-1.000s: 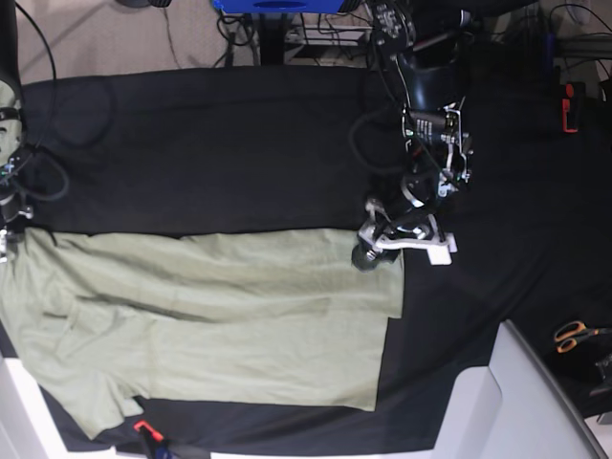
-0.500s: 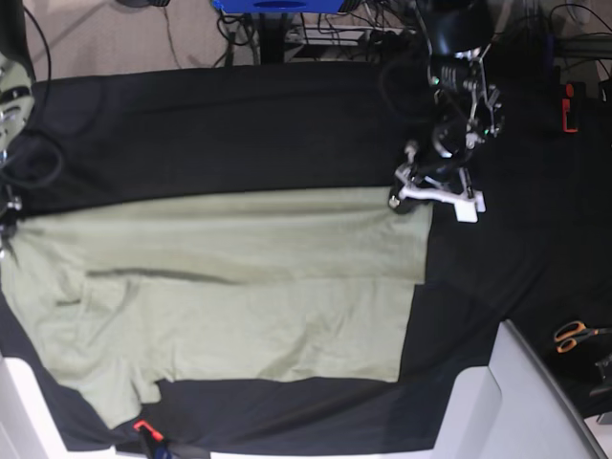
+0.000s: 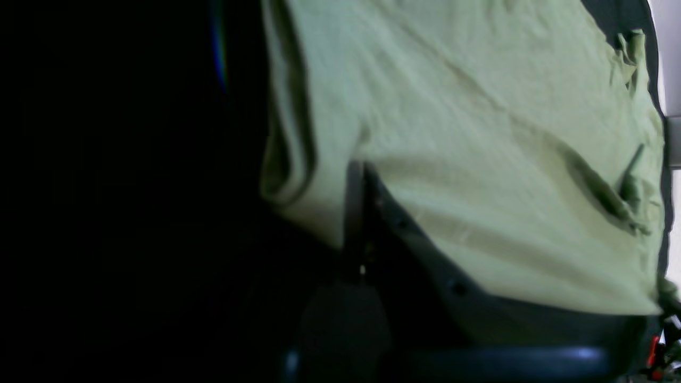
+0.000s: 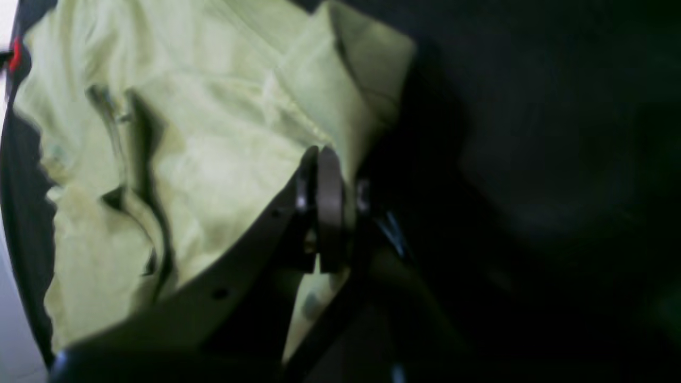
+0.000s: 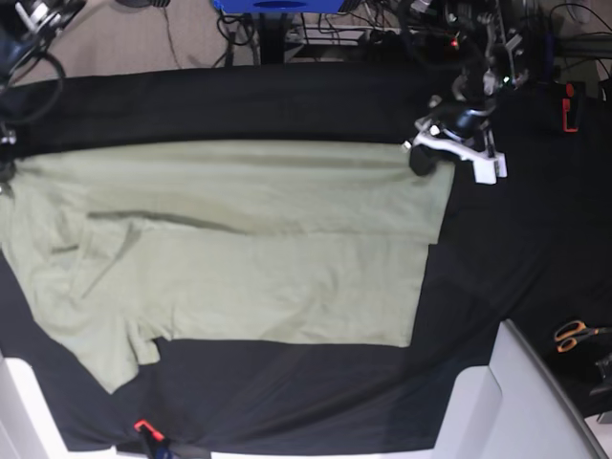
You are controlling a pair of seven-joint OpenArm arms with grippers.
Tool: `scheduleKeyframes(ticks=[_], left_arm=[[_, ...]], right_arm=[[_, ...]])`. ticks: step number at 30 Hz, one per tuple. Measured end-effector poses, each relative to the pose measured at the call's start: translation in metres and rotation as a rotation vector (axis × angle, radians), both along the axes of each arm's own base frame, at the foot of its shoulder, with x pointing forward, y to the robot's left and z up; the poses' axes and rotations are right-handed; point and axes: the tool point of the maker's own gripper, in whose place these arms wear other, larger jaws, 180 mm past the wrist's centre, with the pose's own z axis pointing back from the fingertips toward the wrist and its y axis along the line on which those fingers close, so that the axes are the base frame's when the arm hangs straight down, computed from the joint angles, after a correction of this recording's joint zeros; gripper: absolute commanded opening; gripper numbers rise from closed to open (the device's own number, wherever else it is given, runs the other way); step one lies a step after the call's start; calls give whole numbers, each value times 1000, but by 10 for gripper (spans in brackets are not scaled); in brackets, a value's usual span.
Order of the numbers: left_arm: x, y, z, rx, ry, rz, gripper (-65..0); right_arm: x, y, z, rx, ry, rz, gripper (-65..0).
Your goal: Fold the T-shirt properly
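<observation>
Black table cover (image 5: 239,105) | T-shirt (image 5: 239,249) cut off left | both end effectors clenched on its edge: left (image 5: 426,158), right (image 4: 324,159)

Base view looks straight down from well above the bench (image 5: 239,105); both wrist views sit close behind their tools, facing along the T-shirt (image 5: 239,249), which all three share

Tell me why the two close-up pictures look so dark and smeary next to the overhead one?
Left wrist view: the pale sage-green cotton T-shirt is lit, but the gripper and black cloth table covering sink into shadow. Right wrist view: soft, blurred, the shirt's folds smeared. Base view: evenly lit, sharper.
</observation>
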Motion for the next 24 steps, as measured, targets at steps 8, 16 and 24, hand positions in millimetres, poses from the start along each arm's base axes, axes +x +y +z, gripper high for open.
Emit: scheduleKeyframes(ticks=[8, 16, 24], left_arm=[[-49, 13, -7, 54, 80, -23, -650], [-68, 26, -9, 92, 119, -42, -650], [-73, 33, -9, 112, 129, -59, -650]], right_arm=[[-38, 30, 3, -50, 27, 24, -650], [-74, 43, 0, -65, 71, 34, -650], [-88, 44, -5, -62, 100, 36, -650]])
